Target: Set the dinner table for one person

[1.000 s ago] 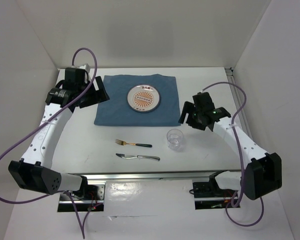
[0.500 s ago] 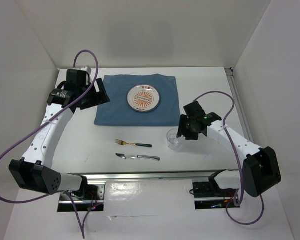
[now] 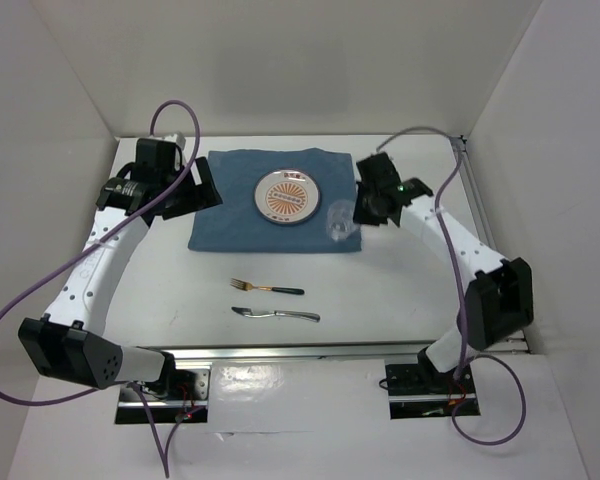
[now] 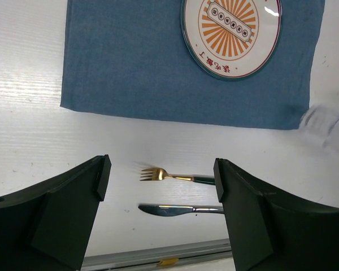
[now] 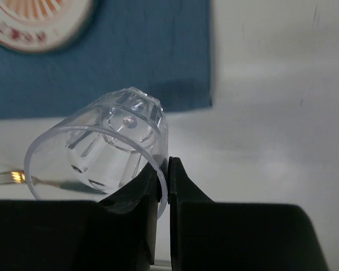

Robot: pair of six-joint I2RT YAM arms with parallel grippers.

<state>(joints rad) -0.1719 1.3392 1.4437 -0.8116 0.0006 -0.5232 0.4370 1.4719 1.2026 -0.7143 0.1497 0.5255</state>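
While the right gripper (image 5: 163, 176) is pinching the rim of the clear cup (image 5: 101, 147), its two fingers are pressing together with only the cup wall between them, and the cup is tilting with its mouth toward the wrist camera. Seen from above, the cup is sitting over the corner of the blue placemat (image 3: 230, 210) at 4 o'clock from the plate (image 3: 289, 197). It cannot be told whether its base is touching the cloth. The plate is resting on the placemat, right of the cloth's centre. The left gripper (image 4: 161, 186) is hovering off the 9 o'clock edge of the placemat with its fingers (image 4: 73, 217) standing wide apart and gripping nothing. The dinner table (image 3: 410, 290) is lying flat beneath both arms, carrying the placemat on its far half, with the metal rail (image 3: 300, 352) running along its 6 o'clock edge. The fork (image 3: 265, 288) is lying on the bare tabletop at 6 o'clock from the placemat, tines pointing to 9 o'clock. The knife (image 3: 277, 315) is lying just beside it at 6 o'clock, parallel and not touching.
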